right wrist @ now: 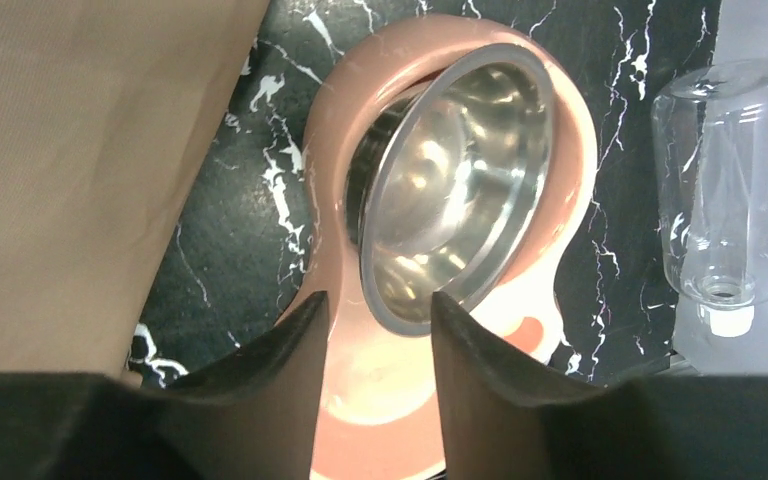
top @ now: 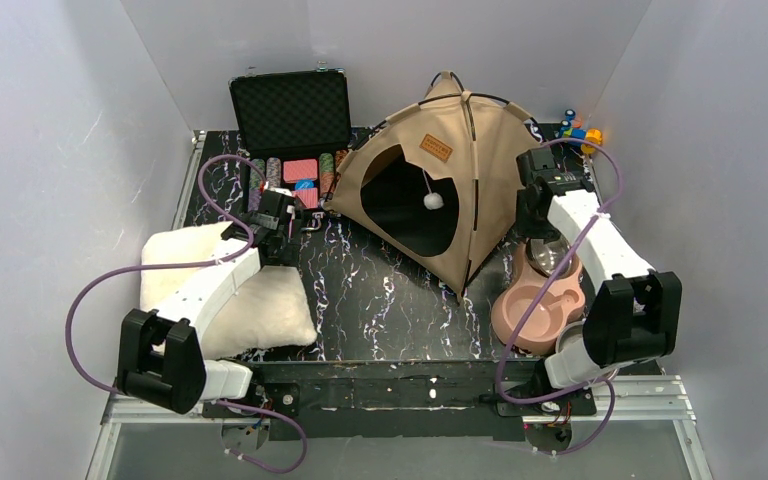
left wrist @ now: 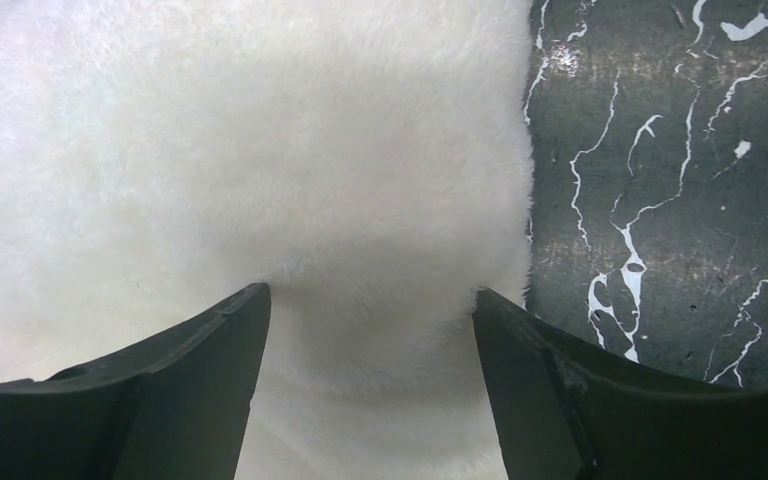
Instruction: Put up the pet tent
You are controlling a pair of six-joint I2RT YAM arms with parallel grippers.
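Left gripper (left wrist: 370,295): spread wide, empty, over edge of cream cushion (left wrist: 260,150), left of pet tent (top: 495,175). Right gripper (right wrist: 380,298): parted, empty, above steel bowl (right wrist: 460,180) in pink feeder (right wrist: 572,120), right of pet tent. Pet tent upright between both grippers, white pom-pom (top: 434,201) hanging in doorway (top: 400,205).

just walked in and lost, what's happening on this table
Two robot arms are on either side of a pet tent, which stands upright at the back of the table, its pom-pom hanging in the doorway. Neither arm holds anything. The left arm has its jaws open over the edge of the fluffy cream cushion. The right arm has its jaws open above the pink feeder with the steel bowl, beside the tent.
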